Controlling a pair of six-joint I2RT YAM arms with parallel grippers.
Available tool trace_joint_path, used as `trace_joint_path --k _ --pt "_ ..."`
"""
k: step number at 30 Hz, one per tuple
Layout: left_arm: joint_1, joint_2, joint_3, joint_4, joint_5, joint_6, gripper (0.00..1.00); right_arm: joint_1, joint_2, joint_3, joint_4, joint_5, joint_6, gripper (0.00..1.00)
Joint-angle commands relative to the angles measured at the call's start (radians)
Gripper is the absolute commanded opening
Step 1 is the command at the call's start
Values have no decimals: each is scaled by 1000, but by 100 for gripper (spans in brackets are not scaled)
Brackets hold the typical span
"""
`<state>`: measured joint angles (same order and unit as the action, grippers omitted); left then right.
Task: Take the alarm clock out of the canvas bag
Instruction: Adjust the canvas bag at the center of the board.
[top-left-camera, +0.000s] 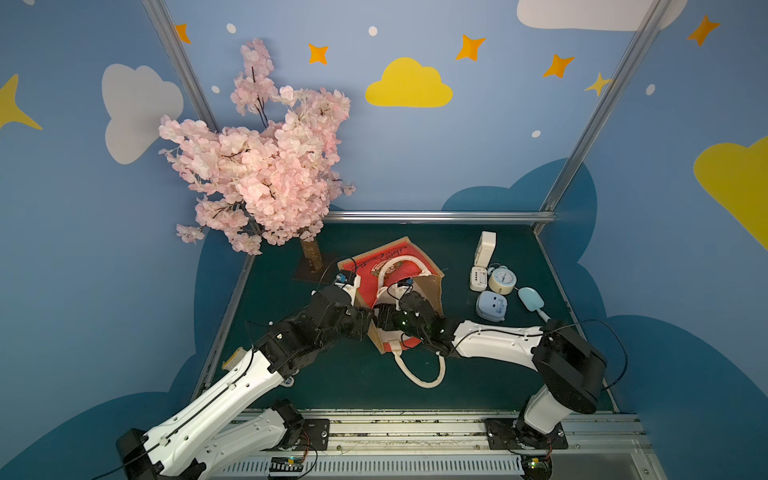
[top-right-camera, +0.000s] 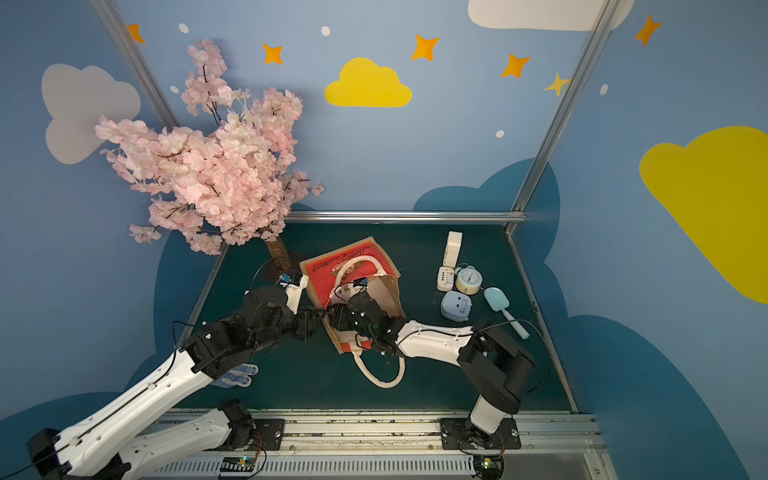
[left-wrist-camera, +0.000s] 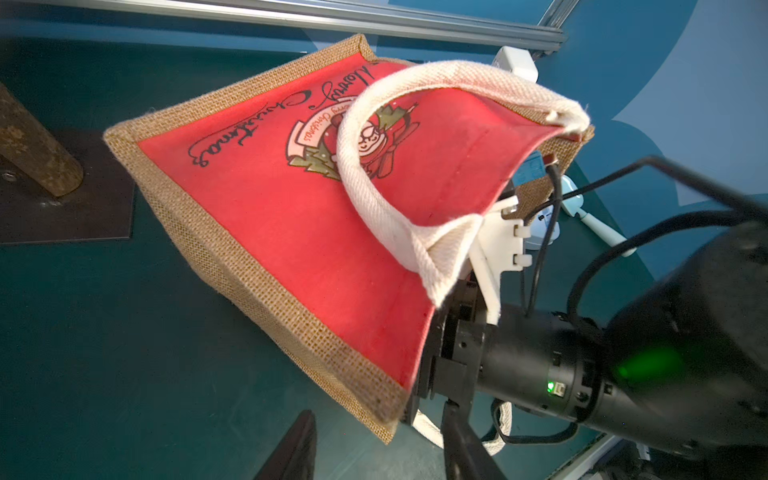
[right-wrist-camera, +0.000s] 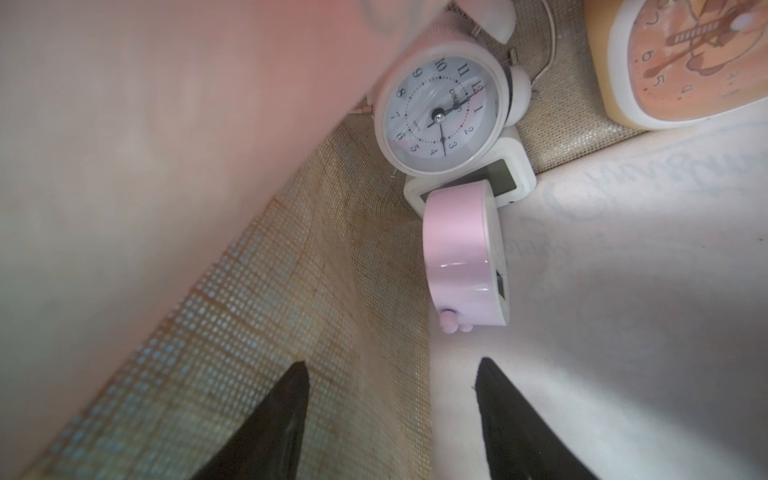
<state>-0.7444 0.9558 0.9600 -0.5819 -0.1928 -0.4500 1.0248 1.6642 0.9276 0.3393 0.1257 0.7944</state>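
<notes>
Right gripper (right-wrist-camera: 392, 362) wide, in canvas bag (right-wrist-camera: 311, 257) nr pink alarm clock (right-wrist-camera: 457, 249); left gripper (left-wrist-camera: 376, 411) parted.

I'm working in a staged robot test booth: cartoon-painted walls (top-left-camera: 415, 158), aluminium frame posts (top-left-camera: 596, 120), fake blossom tree (top-left-camera: 257, 174), two arms (top-left-camera: 494, 340) bolted to a rail (top-left-camera: 407, 428).

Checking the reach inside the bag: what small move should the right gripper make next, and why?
Probably ease the right gripper forward around the pink clock: its jaws stand open and empty inside the canvas bag, and that clock lies nearest, in front of the white bell clock.
</notes>
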Motion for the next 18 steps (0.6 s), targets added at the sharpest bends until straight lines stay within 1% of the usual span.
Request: trace_joint_path --k 1,5,12,16,18 --pt "-1 57 39 22 -11 28 48 6 9 9 12 -3 6 65" --pt "-1 84 45 58 -1 36 48 6 6 11 -2 0 3 65" --pt "-1 161 81 38 -1 49 42 5 2 11 -19 5 -3 65" --pt "-1 184 88 38 -55 33 32 4 -4 5 -29 9 -2 65" --pt "-1 192 94 28 -74 37 30 4 -6 4 -33 10 -2 65"
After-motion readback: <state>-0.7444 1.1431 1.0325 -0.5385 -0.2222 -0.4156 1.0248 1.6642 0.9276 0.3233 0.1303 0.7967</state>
